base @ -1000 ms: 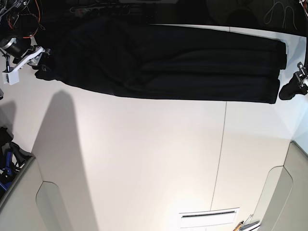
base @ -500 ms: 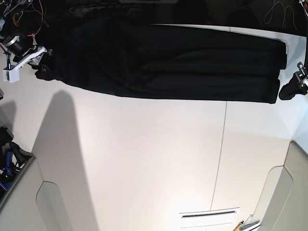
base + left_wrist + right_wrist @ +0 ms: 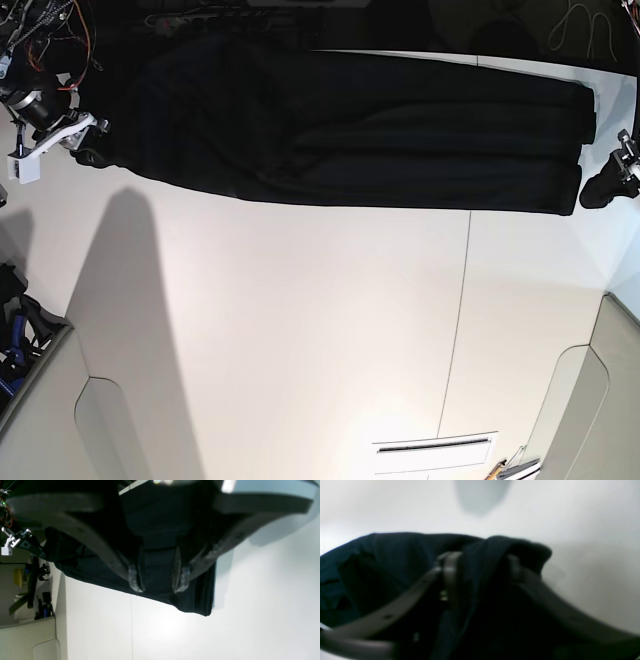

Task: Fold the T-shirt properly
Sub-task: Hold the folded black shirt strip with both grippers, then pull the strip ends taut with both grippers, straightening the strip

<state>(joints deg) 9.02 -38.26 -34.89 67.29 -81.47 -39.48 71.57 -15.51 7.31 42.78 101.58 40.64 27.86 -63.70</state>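
both ends worked: right gripper [image 3: 480, 565] closing on t-shirt [image 3: 350, 130] corner fabric to lift for fold; left gripper [image 3: 157, 580] spread over other end, ready to grab.

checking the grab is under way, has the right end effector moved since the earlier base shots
Yes. The right end effector has shifted slightly downward, without visibly pulling the T-shirt corner along.

Plain black T-shirt [image 3: 360, 130], white table [image 3: 320, 330]

Right wrist view blurred; T-shirt [image 3: 395, 562] bunched between right tool [image 3: 480, 565] fingers, contact unclear. T-shirt far edge lost in dark beyond tabletop [image 3: 320, 330]. Print unseen.
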